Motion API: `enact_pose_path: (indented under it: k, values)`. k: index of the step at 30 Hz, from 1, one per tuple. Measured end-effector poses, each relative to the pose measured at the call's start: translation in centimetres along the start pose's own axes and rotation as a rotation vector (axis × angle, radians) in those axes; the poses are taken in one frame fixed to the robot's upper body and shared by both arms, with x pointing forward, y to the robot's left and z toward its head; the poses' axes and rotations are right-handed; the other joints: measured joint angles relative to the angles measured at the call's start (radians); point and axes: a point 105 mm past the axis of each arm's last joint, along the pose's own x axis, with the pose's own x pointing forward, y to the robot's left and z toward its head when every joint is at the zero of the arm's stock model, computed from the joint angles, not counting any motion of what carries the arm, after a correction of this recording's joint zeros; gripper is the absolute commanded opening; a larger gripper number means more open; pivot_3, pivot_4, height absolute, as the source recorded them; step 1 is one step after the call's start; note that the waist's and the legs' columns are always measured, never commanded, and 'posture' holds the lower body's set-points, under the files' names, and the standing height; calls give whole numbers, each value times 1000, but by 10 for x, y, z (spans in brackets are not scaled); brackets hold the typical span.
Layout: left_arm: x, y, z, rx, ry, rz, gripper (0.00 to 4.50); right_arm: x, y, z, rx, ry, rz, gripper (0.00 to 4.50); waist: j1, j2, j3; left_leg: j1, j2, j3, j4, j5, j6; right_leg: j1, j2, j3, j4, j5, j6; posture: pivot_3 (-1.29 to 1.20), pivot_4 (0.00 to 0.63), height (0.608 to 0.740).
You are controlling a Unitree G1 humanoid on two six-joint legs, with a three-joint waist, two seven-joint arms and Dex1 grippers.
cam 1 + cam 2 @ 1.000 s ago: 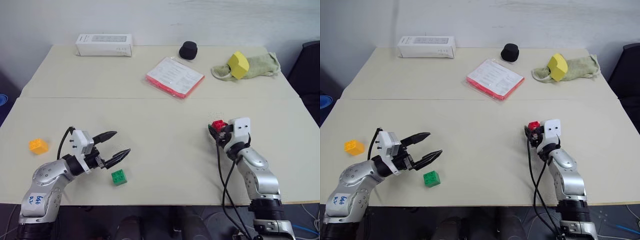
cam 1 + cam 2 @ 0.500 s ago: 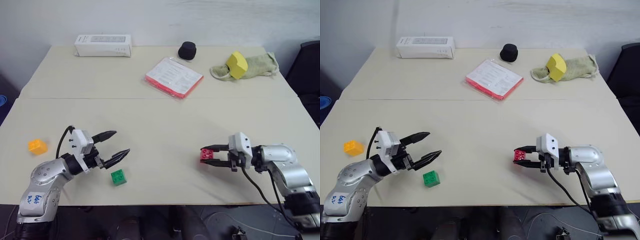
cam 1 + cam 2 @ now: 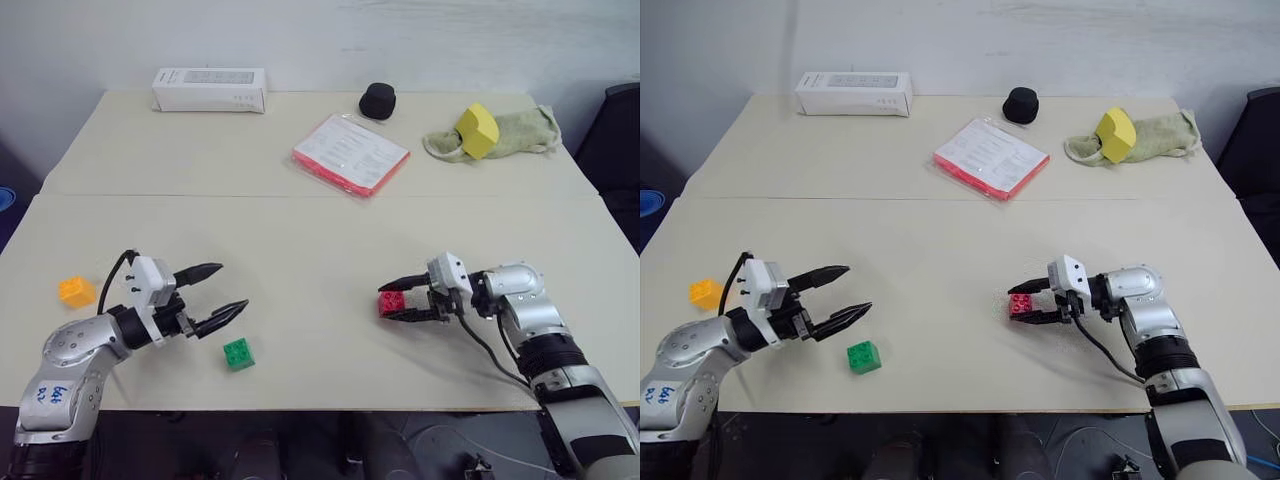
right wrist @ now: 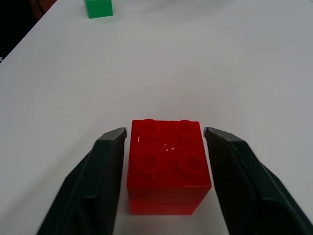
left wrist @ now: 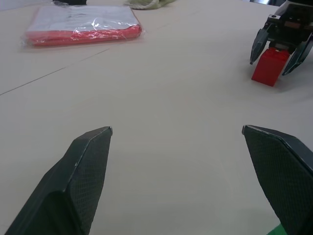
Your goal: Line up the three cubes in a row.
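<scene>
Orange brick [image 3: 76,291] far left on table [image 3: 300,230]. Left hand [image 3: 216,293] spread wide, empty, just above green brick [image 3: 238,353]. Red brick [image 3: 391,304] right of centre on table, between right hand [image 3: 393,299] fingers, slightly parted, grip released.

Pale beige worktop [image 3: 300,230], made of two tables pushed together, seam running straight across the middle. Plain whitish wall [image 3: 330,40] directly behind the far edge. Dark chair [image 3: 615,140] just off the far right corner. Bit of something blue [image 3: 5,198] low at the left edge. Dark floor below the near edge. Even, soft light, faint shadows.
</scene>
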Motion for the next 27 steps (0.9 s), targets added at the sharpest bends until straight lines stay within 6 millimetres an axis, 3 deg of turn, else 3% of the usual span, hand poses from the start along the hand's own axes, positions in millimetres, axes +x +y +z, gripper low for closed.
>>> enact_pose_path:
  k: [4,11,15,20,22,24,27]
  values:
    - [-6,7,4,18,-4,33,4500,-4,-5,14,-50,-43,-26,4461,-1,0,0,0,0,0,0,0,0,0,0,0,0,0,0,0,150,740]
    - [-50,18,-18,-54,59,191,4500,-19,20,45,-100,-142,-109,4461,2,0,0,-1,0,-1,-2,-1,0,-1,0,-1,-2,0,0,0,150,740]
    - [-95,25,-33,-87,101,349,4500,-30,41,45,-39,-215,-211,4461,2,0,0,0,0,-1,-3,-4,4,0,-1,-1,-2,-1,-1,0,150,740]
    - [-157,12,-59,-165,209,473,4500,-38,61,45,1,-283,-261,4461,0,-1,0,2,1,-1,-4,-4,4,0,0,-1,-2,-1,-2,0,150,740]
    - [-171,5,-64,-186,254,448,4500,-37,67,46,41,-297,-236,4461,3,-1,0,1,1,-1,-3,-4,4,0,0,-1,-2,-2,-3,0,150,740]
    - [-174,0,-61,-184,295,376,4500,-37,71,47,39,-291,-213,4461,9,-3,-1,1,0,-3,-3,-5,4,0,-1,-3,-3,-2,-3,0,150,740]
    - [-153,-6,-46,-131,293,209,4500,-36,72,50,18,-292,-196,4461,23,-3,-1,0,0,-3,-3,-7,3,0,-1,-3,-4,-2,-3,0,150,740]
